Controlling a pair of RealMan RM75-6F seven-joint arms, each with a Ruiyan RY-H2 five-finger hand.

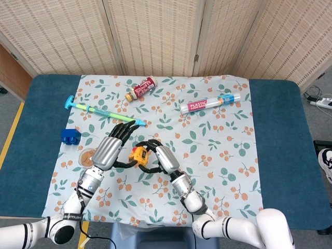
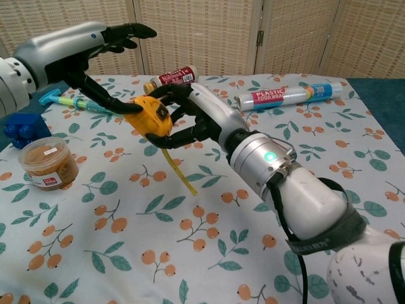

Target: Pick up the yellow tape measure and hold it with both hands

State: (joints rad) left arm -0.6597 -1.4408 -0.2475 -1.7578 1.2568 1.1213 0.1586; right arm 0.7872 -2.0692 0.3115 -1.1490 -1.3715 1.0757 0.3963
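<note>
The tape measure (image 2: 150,116) is off the cloth (image 2: 209,253), raised above it, clasped in the right hand (image 2: 190,117), whose dark fingers (image 2: 166,94) curl around its yellow case from the right and from below. A short length of yellow blade (image 2: 178,173) hangs down from the case toward the cloth. The left hand (image 2: 95,47) is just to the left of the tape measure and a little above it, with its fingers spread apart and reaching out over the case; its thumb (image 2: 104,96) stretches down to the case's left edge and appears to touch it, though no grasp is closed on that side. In the head view the tape measure (image 1: 137,155) shows as a small yellow patch between the two hands, the left hand (image 1: 110,149) to its left and the right hand (image 1: 158,158) to its right. Left of the tape measure and nearer the robot a jar (image 2: 48,163) stands on the cloth; a blue block (image 2: 20,128) sits beyond the jar, left of the tape measure. Beyond the tape measure lie a bottle (image 2: 171,77) and, to the right of it, a wrap roll (image 2: 286,96).
</note>
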